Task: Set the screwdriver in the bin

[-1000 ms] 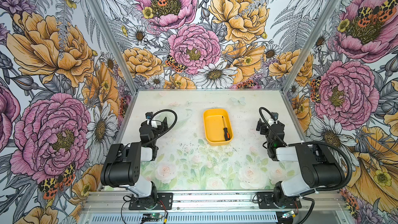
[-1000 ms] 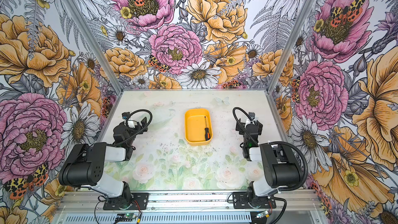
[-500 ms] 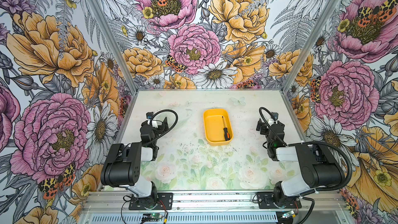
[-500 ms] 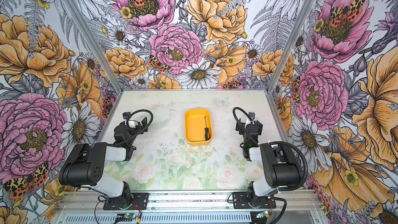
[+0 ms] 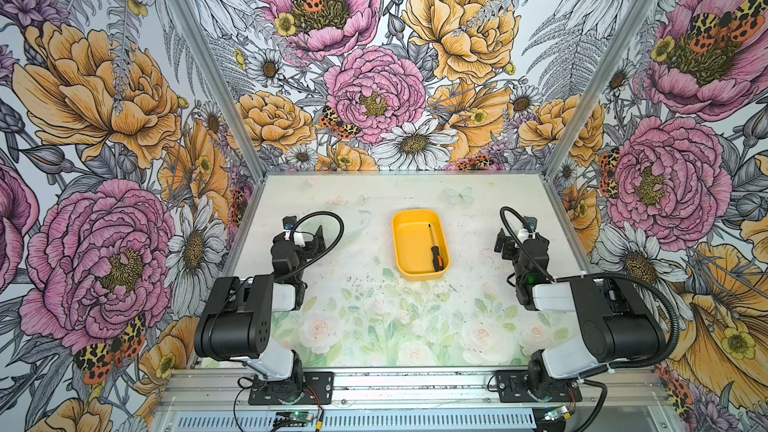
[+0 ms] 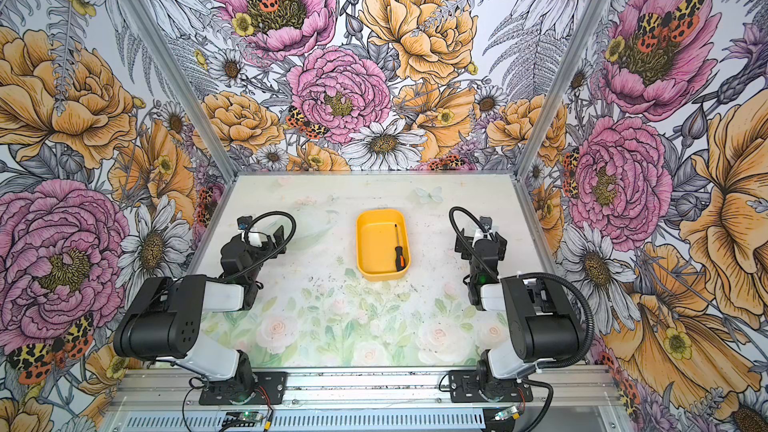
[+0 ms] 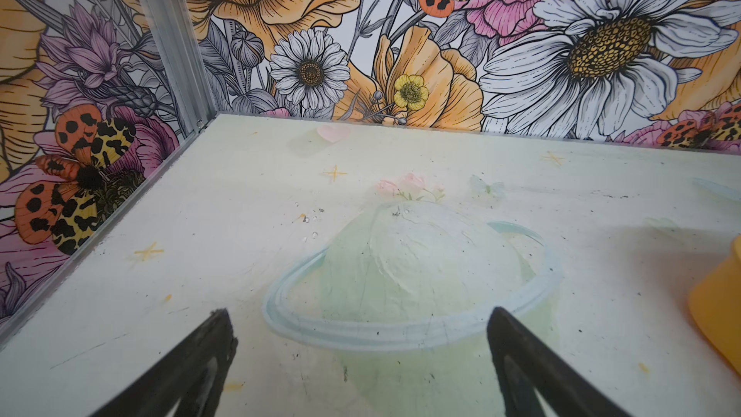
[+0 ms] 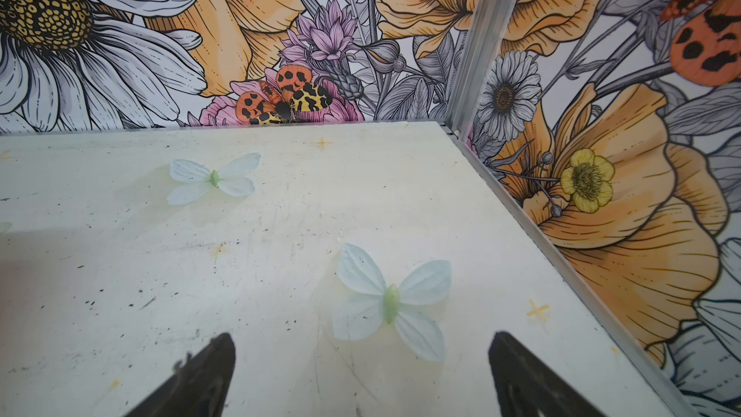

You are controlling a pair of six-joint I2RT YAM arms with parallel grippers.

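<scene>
- One desk (image 5: 374,326) takes up most of what I'm seeing: a pale top printed with faint roses and leaves, with floral walls on three sides.
- Two arms next, both folded low at the near edge. The left arm (image 5: 237,322) is on the left in both top views and the right arm (image 5: 611,317) on the right, each reaching toward the back wall.
- The bin (image 5: 411,243) sits on the desk between the arms, well apart from both, with its long sides running front to back. It shows the same way in a top view (image 6: 376,243). My left wrist camera catches just one orange corner of it (image 7: 717,314) at the frame edge.
- The left claw (image 7: 359,314) is spread wide and grasping nothing, with only a printed ringed planet on the desk between its dark fingers.
- The right claw (image 8: 361,338) is also fully spread and empty. There is bare desk between the fingers and a printed pale butterfly just ahead.
- Smallest of all, the screwdriver (image 5: 434,249) lies flat inside the bin along the right-hand wall. Its orange-and-black handle is toward the near end and its thin shaft points to the far end, and a top view (image 6: 400,250) agrees. Neither claw touches it.
</scene>
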